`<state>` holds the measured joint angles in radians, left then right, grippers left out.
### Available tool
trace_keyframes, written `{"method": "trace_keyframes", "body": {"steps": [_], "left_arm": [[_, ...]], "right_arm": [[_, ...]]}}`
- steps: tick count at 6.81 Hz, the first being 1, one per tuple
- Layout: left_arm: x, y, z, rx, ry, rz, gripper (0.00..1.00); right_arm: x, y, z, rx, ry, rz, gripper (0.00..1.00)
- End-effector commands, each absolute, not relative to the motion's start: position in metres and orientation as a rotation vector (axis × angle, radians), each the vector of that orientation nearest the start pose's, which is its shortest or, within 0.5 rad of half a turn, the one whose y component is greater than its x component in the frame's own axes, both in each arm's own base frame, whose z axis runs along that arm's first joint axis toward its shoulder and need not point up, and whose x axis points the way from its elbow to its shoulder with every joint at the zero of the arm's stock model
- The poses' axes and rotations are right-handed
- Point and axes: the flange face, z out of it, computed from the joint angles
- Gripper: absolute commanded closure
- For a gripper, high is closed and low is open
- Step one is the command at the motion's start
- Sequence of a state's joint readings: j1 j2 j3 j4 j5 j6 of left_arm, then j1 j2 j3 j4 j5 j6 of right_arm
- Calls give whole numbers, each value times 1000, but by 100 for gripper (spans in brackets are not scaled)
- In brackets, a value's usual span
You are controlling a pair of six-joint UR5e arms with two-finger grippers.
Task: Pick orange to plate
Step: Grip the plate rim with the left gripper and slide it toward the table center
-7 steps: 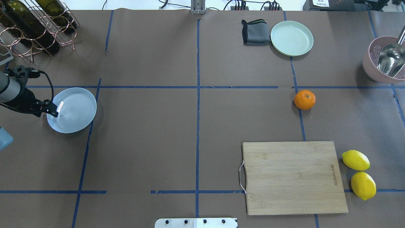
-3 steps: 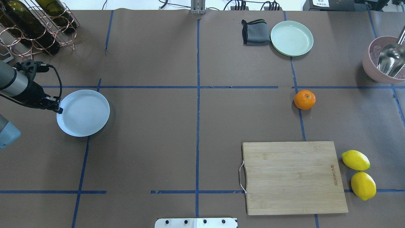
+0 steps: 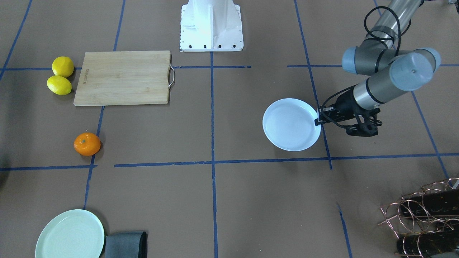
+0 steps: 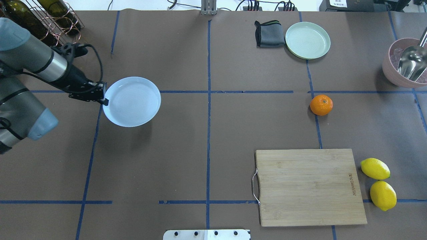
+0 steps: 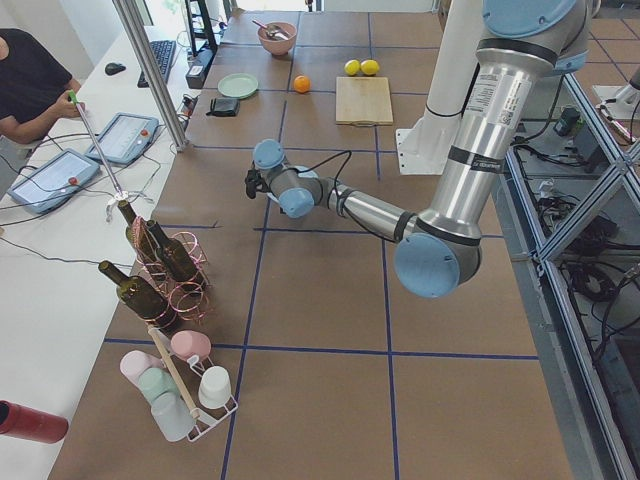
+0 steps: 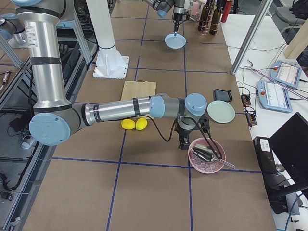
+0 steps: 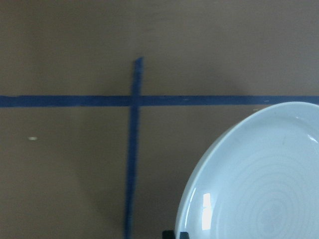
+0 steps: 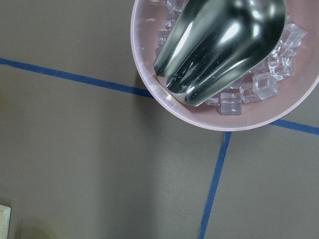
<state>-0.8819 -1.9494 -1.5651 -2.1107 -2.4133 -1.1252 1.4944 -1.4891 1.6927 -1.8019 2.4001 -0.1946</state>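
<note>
The orange (image 4: 321, 105) rests on the brown table right of centre, alone on a blue tape line; it also shows in the front view (image 3: 87, 144). The pale blue-white plate (image 4: 133, 101) hangs by its left rim from my left gripper (image 4: 105, 100), which is shut on it, far to the orange's left. In the front view the same gripper (image 3: 317, 121) pinches the plate (image 3: 290, 125) at its edge. The left wrist view shows the plate (image 7: 264, 189) over crossed tape lines. My right gripper (image 6: 184, 139) hovers beside the pink bowl; it is open.
A wooden cutting board (image 4: 312, 186) lies at the near right with two lemons (image 4: 378, 183) beside it. A mint-green plate (image 4: 307, 40) and grey cloth (image 4: 269, 34) sit at the back. A pink bowl (image 4: 390, 71) holds ice and a metal scoop. A bottle rack (image 4: 43, 23) stands back left.
My left arm has carried the plate to the right and slightly farther back, from the table's left edge toward the centre. The orange has not moved.
</note>
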Motion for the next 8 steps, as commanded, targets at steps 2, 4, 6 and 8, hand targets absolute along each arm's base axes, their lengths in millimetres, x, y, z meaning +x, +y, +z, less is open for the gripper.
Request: {"method": "trace_keyframes", "body": {"steps": [2,4,6,8], "left_arm": [[510,-480,268,-94,1185,-63,100],[544,-464,283,-54,1196,-65,100],[554,-459,290,-30,1204,-65,94],[553,-457,289,-25,1208,-60,32]], "right_arm": [[16,-514,569,24,-901,-221,0],[12,-517,563,51,-911,-239,0],[-9,-521,557,35,-918,-254,0],[-39,-526,544,34,-923,-220,0]]}}
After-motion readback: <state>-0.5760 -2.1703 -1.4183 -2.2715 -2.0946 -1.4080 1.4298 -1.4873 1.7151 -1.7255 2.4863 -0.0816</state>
